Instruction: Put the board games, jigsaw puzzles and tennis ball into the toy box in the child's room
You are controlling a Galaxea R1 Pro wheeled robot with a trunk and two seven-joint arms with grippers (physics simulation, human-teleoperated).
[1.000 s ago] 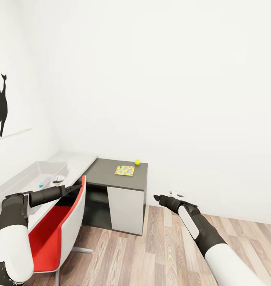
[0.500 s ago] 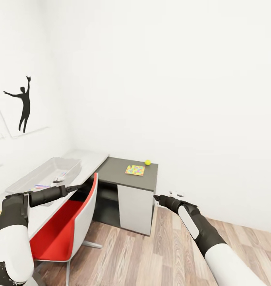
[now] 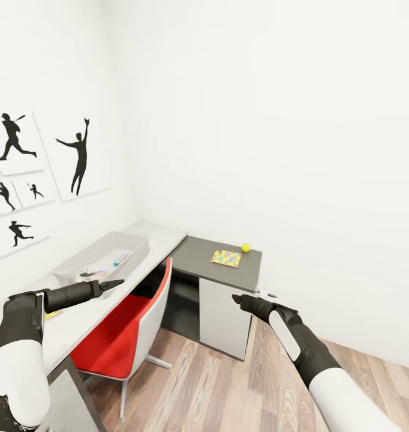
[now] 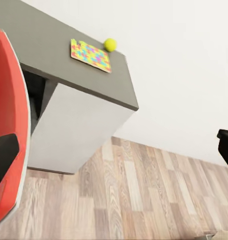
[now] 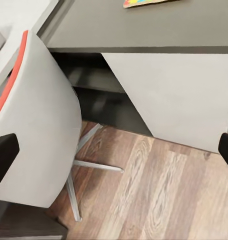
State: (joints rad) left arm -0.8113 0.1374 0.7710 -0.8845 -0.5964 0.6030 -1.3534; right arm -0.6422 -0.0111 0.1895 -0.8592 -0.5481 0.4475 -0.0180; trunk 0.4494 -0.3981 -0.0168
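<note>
- The left claw (image 3: 116,281) hovers over the pale worktop (image 3: 78,324), fingers spread wide open, holding nothing.
- The toy box (image 3: 102,255) sits just beyond that claw.
- The red chair (image 3: 123,339) stands between the claws.
- The jigsaw puzzle (image 3: 226,258) and tennis ball (image 3: 245,247) lie beyond the right claw (image 3: 235,298), whose spread I cannot tell.

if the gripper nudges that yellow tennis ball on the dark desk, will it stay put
Probably not. The tennis ball is round and would likely roll. It sits near the back edge of the dark grey desk section, so it might drop off. The flat jigsaw puzzle beside it would likely just slide.
</note>
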